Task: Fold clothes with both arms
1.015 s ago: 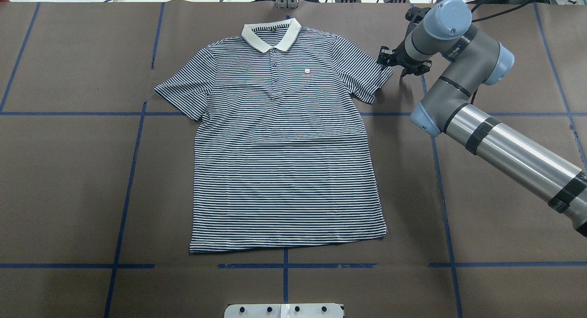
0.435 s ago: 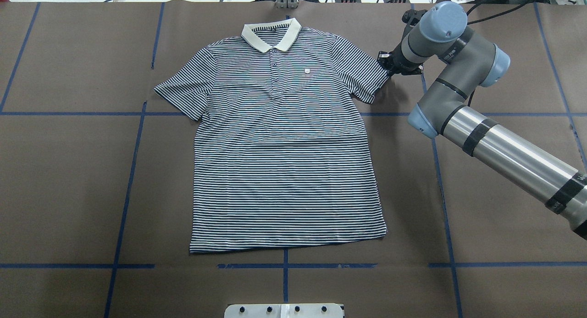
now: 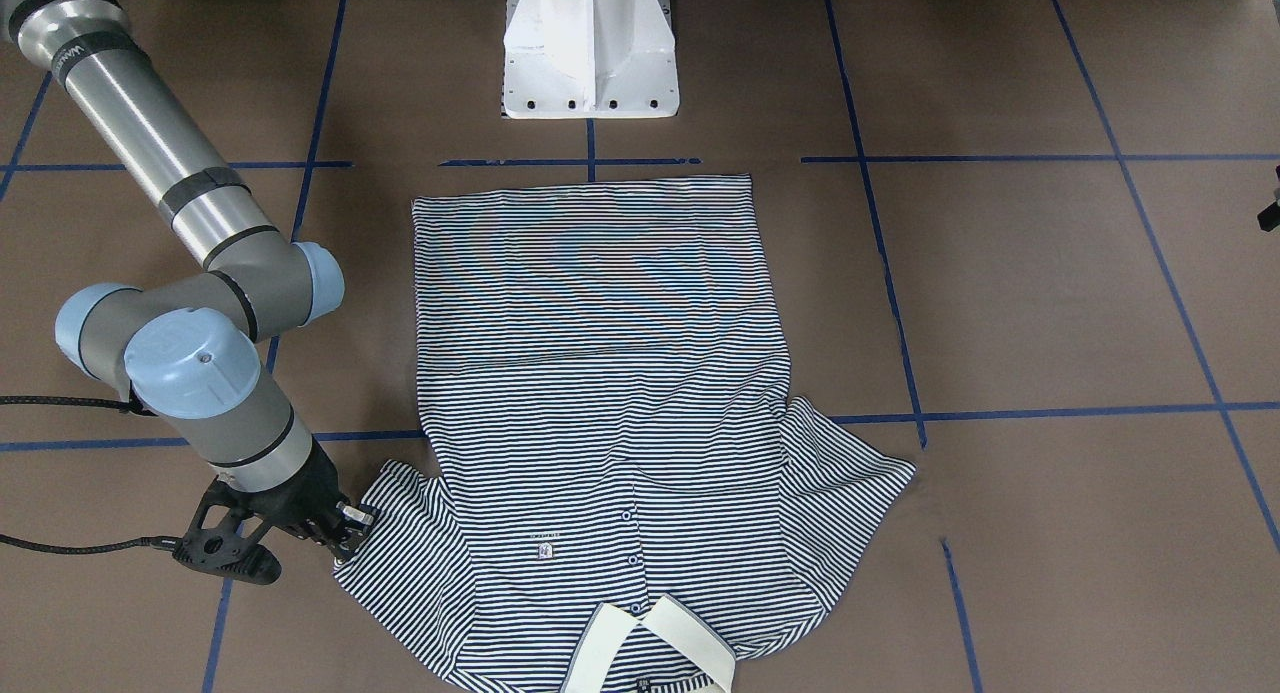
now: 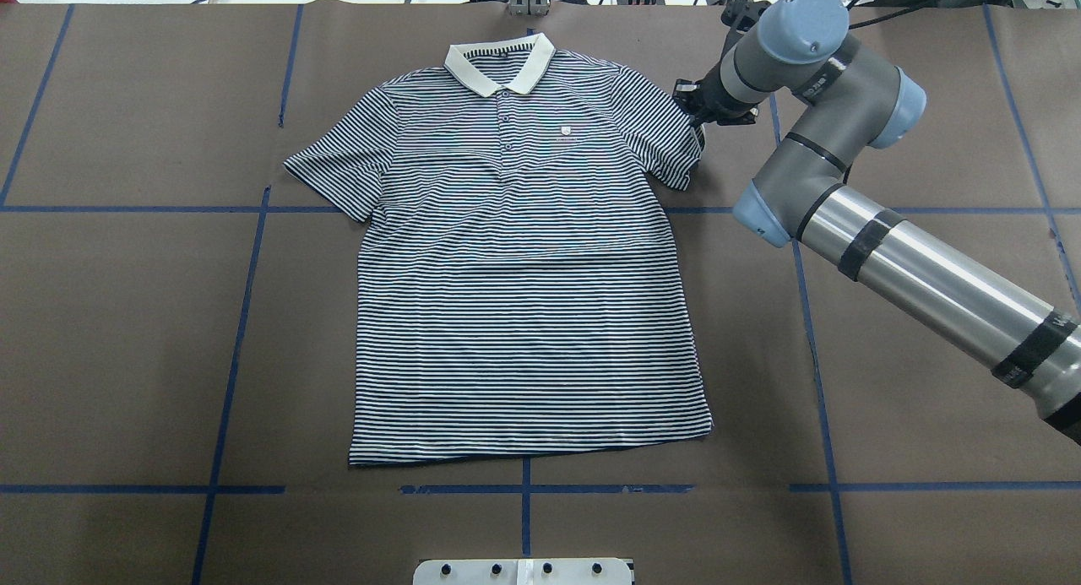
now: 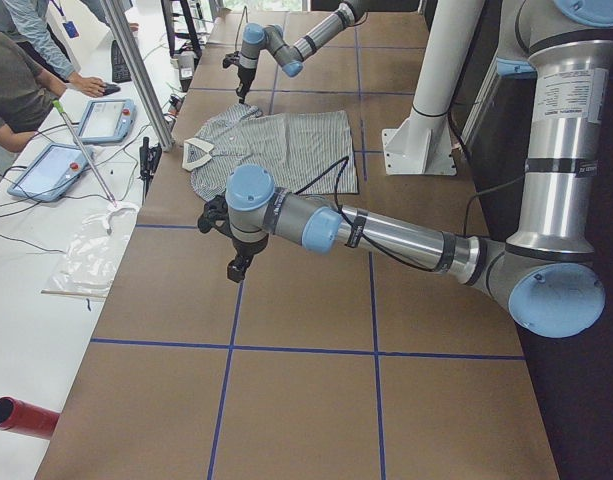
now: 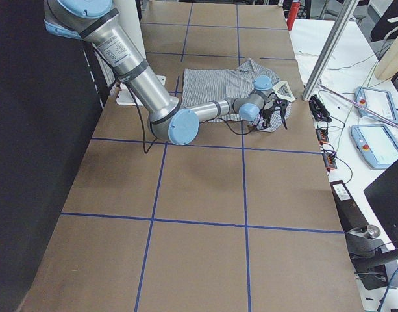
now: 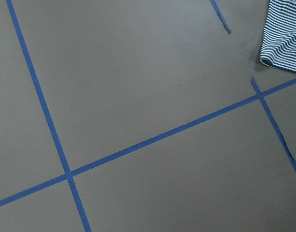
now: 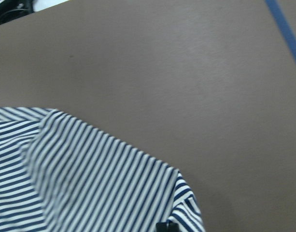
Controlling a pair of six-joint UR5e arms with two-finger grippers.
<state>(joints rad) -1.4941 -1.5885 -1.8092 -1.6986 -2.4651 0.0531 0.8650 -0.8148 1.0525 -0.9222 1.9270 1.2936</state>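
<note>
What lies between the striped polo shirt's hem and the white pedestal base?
Between striped polo shirt and white pedestal base, only brown table paper with a blue tape line, shown in the front-facing view.

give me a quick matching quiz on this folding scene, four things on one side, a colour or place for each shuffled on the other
Things:
1. collar
2. tape lines
3. pedestal base
4. right hand

Colour or place:
a. white
b. at the sleeve edge of the polo shirt
c. cream
d. blue

Pairs: 1-c, 2-d, 3-a, 4-b
</note>
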